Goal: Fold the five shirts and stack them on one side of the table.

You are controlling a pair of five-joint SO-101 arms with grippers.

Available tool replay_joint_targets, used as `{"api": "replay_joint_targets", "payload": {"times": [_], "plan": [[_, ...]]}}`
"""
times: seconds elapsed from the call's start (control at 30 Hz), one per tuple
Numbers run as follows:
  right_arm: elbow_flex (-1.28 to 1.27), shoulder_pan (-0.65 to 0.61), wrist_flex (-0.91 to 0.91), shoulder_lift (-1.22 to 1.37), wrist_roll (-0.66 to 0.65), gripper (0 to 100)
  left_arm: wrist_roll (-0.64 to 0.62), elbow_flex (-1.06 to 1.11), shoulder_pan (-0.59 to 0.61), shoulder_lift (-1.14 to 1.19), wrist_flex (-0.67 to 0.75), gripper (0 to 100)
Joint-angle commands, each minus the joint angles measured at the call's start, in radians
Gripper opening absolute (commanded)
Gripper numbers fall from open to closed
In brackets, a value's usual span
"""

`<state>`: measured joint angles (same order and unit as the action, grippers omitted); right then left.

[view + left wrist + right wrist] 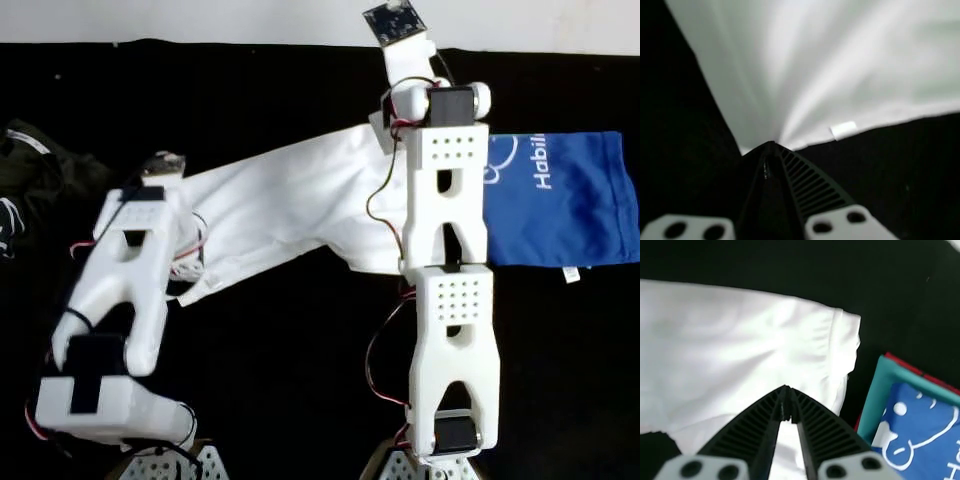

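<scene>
Clamped shut on the white cotton shirt [290, 210] with the left gripper only: right gripper [787, 392] empty above it, just beside the folded blue printed shirt [560, 210], left gripper [771, 150] well away from it. Stretched lengthwise away from the blue. Likely next: carry the far end toward the blue.

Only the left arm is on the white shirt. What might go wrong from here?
1. The left gripper pinches the white shirt only at its very edge, so the cloth may slip out.
2. The right gripper sits close to the blue shirt; dragging the white one could rumple it.
</scene>
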<state>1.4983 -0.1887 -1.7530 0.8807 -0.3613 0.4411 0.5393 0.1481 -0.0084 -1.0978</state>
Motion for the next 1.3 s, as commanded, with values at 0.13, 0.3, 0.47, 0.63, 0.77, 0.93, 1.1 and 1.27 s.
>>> {"api": "replay_joint_targets", "payload": {"times": [0.13, 0.3, 0.47, 0.63, 0.77, 0.93, 1.1, 1.27], "plan": [[-0.392, -0.051, -0.013, -0.285, 0.002, 0.7, -0.009, 0.027, -0.018, -0.067, 0.057, 1], [-0.78, -0.067, 0.024, -0.403, 0.0, 0.7, -0.049, 0.005, -0.021, -0.056, 0.075, 1], [-1.061, -0.028, 0.271, -0.409, 0.0, 0.7, -0.086, 0.002, -0.021, -0.058, 0.109, 1], [-1.241, 0.068, 0.572, -0.395, 0.0, 0.7, -0.086, -0.016, -0.018, -0.077, 0.061, 1], [-1.276, 0.142, 0.628, -0.289, -0.081, 0.7, -0.084, -0.024, -0.016, -0.107, 0.034, 1], [-1.152, 0.217, 0.585, -0.229, -0.08, 0.7, -0.083, -0.021, -0.019, -0.104, 0.035, 1], [-0.928, 0.219, 0.452, -0.229, -0.08, 0.7, -0.083, -0.016, -0.021, -0.102, 0.049, 1], [-0.769, 0.191, 0.286, -0.228, -0.08, 0.7, -0.081, 0.051, -0.024, -0.102, 0.138, 1]]}}
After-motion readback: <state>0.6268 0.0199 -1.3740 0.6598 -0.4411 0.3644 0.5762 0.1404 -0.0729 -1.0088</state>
